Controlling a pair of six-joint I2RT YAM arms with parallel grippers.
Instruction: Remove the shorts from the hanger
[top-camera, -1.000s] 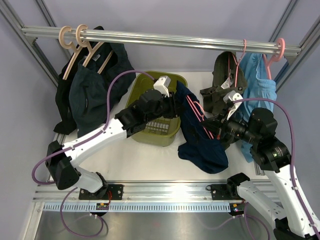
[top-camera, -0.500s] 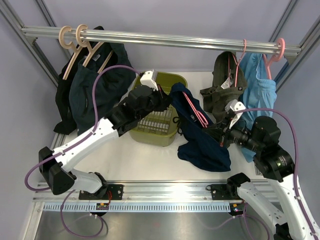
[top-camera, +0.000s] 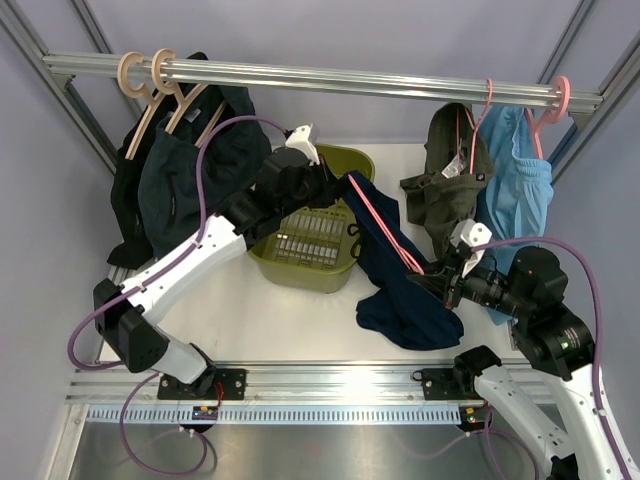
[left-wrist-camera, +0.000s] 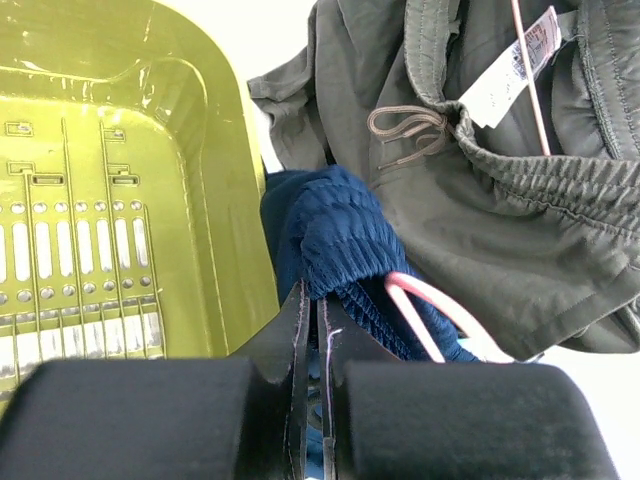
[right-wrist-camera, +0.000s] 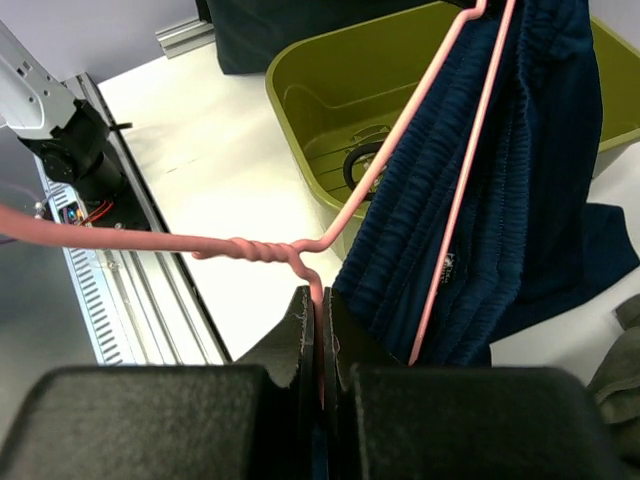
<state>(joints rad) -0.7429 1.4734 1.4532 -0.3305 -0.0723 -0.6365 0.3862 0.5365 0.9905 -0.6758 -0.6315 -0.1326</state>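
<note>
Now left jaws pinch the shorts (top-camera: 400, 300) beside the basket (top-camera: 300, 268) rim, right jaws clamped on the hanger (right-wrist-camera: 262, 250) neck.

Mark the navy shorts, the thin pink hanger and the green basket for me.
shorts (top-camera: 405, 315), top external view, on the bunched lower end.
hanger (right-wrist-camera: 255, 250), right wrist view, on the twisted neck.
green basket (top-camera: 300, 275), top external view, on its near wall.

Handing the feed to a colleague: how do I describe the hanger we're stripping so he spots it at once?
Right of the green basket are the navy shorts. The hanger runs slantwise through them, its neck in the right pincer. It is thin pink wire and off the rail, unlike the thick pink hanger carrying the light blue garment.
</note>
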